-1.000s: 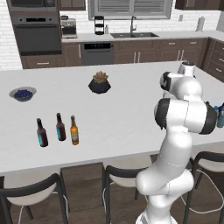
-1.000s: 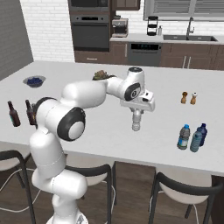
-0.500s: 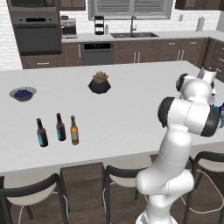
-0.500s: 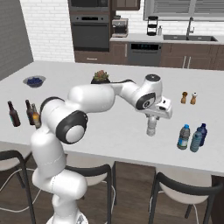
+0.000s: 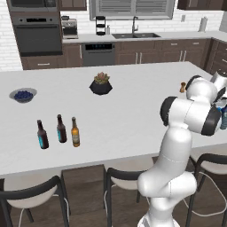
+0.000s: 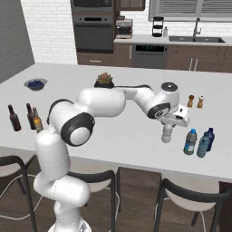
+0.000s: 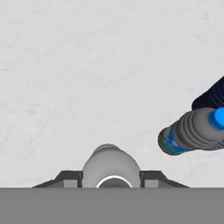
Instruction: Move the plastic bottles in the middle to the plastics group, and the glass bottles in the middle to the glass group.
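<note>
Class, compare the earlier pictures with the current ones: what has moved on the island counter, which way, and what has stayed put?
The tool, shut on the pale bottle, has carried it steadily across the counter toward the blue water bottles, and it now hangs just beside them. Nothing was let go. The three brown bottles, the plant pot, the bowl and the shakers stayed where they were.
</note>
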Robot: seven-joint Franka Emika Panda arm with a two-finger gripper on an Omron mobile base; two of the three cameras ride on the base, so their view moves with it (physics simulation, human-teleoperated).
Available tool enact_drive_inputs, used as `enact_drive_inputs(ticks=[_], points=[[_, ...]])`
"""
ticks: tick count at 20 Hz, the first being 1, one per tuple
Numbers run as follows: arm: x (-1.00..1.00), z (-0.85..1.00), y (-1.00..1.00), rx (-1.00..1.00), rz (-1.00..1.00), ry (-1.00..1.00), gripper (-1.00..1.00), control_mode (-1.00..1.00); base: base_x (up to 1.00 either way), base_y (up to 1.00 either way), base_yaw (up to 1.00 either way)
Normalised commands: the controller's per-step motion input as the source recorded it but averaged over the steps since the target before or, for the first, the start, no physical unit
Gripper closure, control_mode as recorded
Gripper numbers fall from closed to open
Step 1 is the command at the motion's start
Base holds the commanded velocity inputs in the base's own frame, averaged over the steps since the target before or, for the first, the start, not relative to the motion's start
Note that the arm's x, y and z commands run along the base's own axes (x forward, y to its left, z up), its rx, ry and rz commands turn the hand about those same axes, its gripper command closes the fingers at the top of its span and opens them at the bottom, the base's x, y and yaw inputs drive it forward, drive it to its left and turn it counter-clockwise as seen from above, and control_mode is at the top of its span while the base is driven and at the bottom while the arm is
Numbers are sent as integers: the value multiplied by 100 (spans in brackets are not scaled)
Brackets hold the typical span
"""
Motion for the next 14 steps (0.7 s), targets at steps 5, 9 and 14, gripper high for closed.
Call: enact_drive_inputs(ticks=[5,9,14], points=[[-9,-4,-33,0,0,0,100,-100,0,0,0],[-20,0,-4,0,0,3,100,-100,0,0,0],[-1,0,5,-4,0,15,100,-100,0,0,0]])
